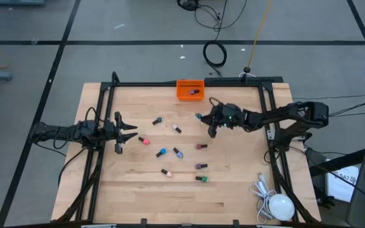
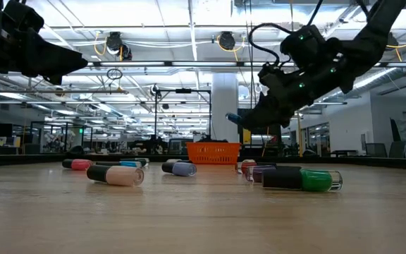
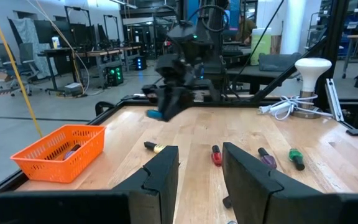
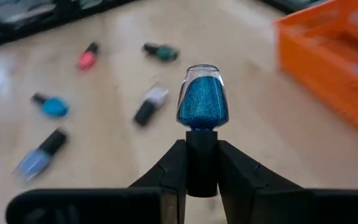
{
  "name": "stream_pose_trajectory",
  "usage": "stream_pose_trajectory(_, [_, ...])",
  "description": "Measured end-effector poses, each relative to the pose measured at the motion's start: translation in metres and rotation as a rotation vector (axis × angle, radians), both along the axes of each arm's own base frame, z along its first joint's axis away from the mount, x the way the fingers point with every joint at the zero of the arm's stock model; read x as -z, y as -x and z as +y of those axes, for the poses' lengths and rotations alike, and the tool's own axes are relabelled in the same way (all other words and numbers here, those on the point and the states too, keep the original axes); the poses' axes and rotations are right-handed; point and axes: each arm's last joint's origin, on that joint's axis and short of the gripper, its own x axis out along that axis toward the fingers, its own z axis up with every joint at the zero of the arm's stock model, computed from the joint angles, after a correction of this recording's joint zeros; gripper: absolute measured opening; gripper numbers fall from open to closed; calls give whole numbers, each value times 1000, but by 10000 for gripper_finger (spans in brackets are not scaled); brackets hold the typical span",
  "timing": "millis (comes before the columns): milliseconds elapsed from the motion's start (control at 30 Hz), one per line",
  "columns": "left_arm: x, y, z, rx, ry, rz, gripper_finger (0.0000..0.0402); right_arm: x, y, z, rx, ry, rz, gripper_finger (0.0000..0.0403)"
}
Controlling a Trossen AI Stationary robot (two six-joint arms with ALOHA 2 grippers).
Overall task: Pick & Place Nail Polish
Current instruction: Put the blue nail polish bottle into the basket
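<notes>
Overhead first: right gripper hangs over the table's far middle, clenched on a blue glitter bottle, short of the orange bin — while the left gripper waits at the left edge, fingers slightly parted on nothing, and the other bottles lie scattered between. Low view — I see the load carried well above the wood, so a slip means a drop and a roll. Right wrist view worries me most: the fingers pinch only the dark cap, the glass body sticking out free, and I reckon a quick swing could twist it loose before the bin.
</notes>
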Motion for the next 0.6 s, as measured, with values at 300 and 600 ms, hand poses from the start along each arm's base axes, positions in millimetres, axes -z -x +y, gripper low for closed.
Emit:
stream_pose_trajectory(300, [0,0,0,0,0,0,124,-27,-6,-43,22,30,-61,52])
stream_pose_trajectory(600, [0,0,0,0,0,0,124,-74,-15,-85,62,132,-13,51])
